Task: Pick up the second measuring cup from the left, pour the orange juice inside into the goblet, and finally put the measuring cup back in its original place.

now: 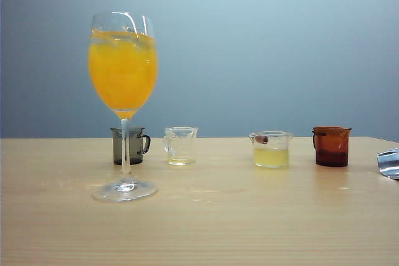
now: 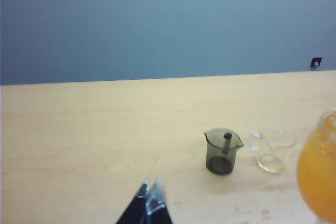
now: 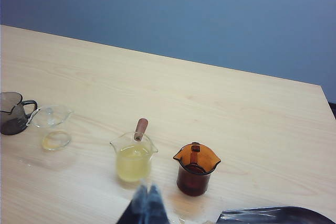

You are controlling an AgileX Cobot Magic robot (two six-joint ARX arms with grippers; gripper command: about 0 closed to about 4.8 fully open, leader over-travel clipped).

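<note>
A: Right, where do my cameras put the second measuring cup (image 1: 181, 146)?

B: Standing upright on the desk (image 1: 249, 222), second from the left in the row, just beside the smoky grey cup (image 1: 129, 146). I see it drained, with only a thin pale film at the bottom.

A: And the orange juice (image 1: 123, 71)?

B: In the goblet (image 1: 123, 107), filling the bowl close to the rim. The goblet stands in front of the grey cup, its stem crossing it in my exterior view.

A: The tools?

B: The left tool (image 2: 148, 199) shows at the edge of its wrist view, above the desk, its tips pressed together with nothing between them. The right tool (image 3: 148, 203) is likewise closed and empty, hanging near the cup of pale yellow liquid (image 3: 133, 157) and the dark reddish-brown cup (image 3: 196, 169).

A: Anything else?

B: A shiny grey object (image 1: 389, 163) at the far right; I cannot tell what it is.
</note>
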